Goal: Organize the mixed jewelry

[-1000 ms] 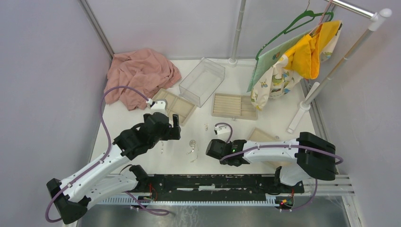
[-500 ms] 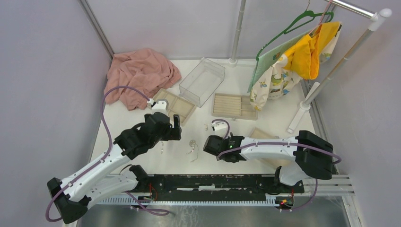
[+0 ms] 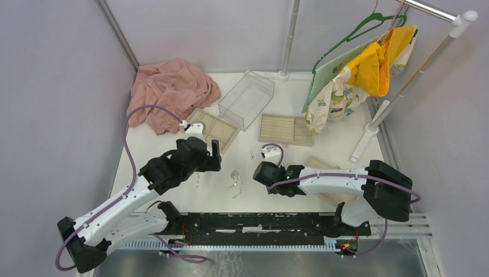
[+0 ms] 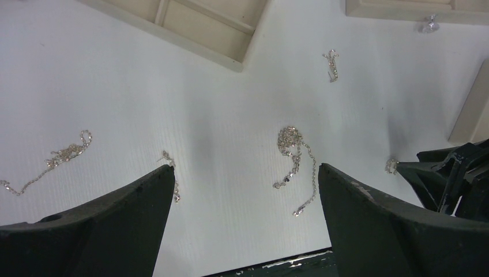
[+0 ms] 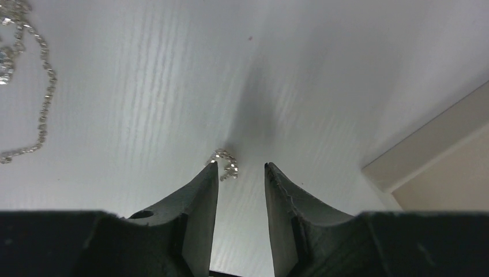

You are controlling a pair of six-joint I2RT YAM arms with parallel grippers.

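Observation:
The mixed jewelry lies loose on the white table. A tangled silver chain is in the middle, also seen in the top view. Another chain lies to the left, with a short piece by my left finger. An earring-like bit lies farther back. My left gripper is wide open and empty above the table, also seen in the top view. My right gripper is slightly open and low over the table. A small curled silver piece lies at its left fingertip, not clamped.
Beige compartment trays stand behind the jewelry, a third beside my right arm. A clear plastic box and a pink cloth are at the back. A garment rack with hanging clothes stands back right.
My right gripper has shifted a little away from the near edge, toward the small curled piece. The left arm has not moved.

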